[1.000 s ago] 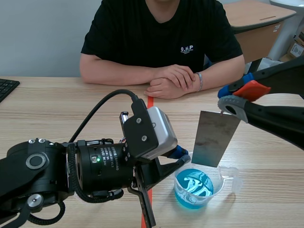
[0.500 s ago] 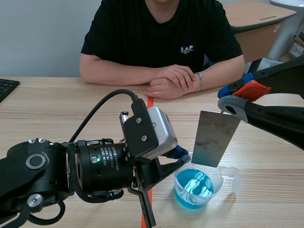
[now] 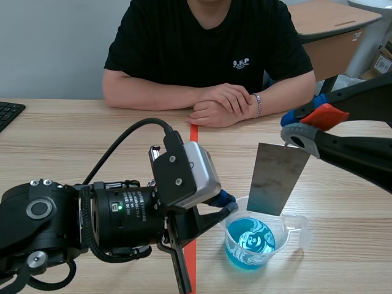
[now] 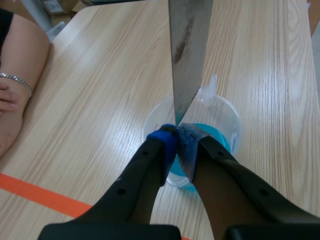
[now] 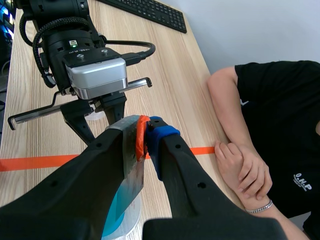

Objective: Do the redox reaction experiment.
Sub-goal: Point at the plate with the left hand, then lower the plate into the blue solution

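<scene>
A clear plastic beaker (image 3: 252,240) of blue liquid stands near the table's front, right of the tape line. My left gripper (image 3: 228,201) is at its near-left rim, and in the left wrist view the left gripper (image 4: 176,131) is shut on nothing above the beaker (image 4: 220,107). A grey metal sheet (image 3: 277,179) hangs upright over the beaker, its lower edge about level with the rim. The right gripper (image 3: 291,130) is shut on its top edge. The right wrist view shows that gripper (image 5: 145,136) pinching the sheet (image 5: 131,172) above the blue liquid (image 5: 116,212).
A person sits across the table with folded arms (image 3: 214,103) resting on the far edge; a forearm (image 4: 20,70) shows in the left wrist view. A black keyboard (image 3: 8,113) lies at the far left. An orange-red tape line (image 3: 193,131) runs down the middle.
My left arm has shifted a little to the left, its gripper still at the beaker's rim. The blue liquid ripples. The right arm and the sheet have not moved.
</scene>
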